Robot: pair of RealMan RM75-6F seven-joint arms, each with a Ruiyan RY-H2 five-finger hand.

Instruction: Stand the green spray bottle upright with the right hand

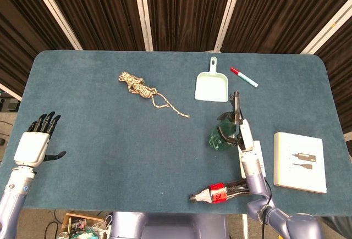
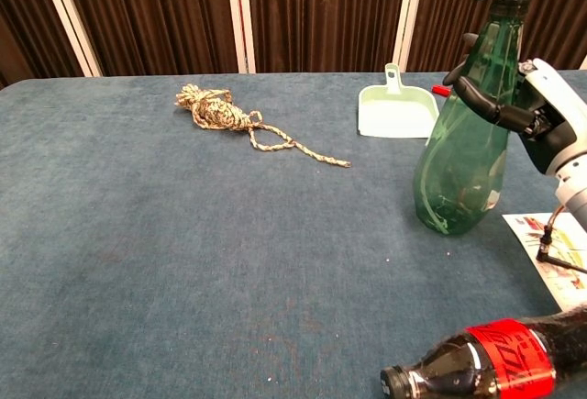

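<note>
The green spray bottle (image 2: 463, 151) stands nearly upright on the table at the right, tilted slightly, its black nozzle at the top; from above the green spray bottle (image 1: 221, 137) shows as a green blob. My right hand (image 2: 537, 110) grips its upper body from the right side, fingers wrapped around the front; the right hand (image 1: 242, 130) shows just right of the bottle in the head view. My left hand (image 1: 36, 140) hovers at the table's near left corner, fingers spread, holding nothing.
A cola bottle (image 2: 495, 367) lies on its side near the front edge. A mint dustpan (image 2: 394, 107) and red-capped marker (image 1: 243, 77) lie behind the spray bottle. A paper sheet (image 2: 559, 243) and white booklet (image 1: 300, 162) lie right. A knotted rope (image 2: 220, 113) sits centre-left.
</note>
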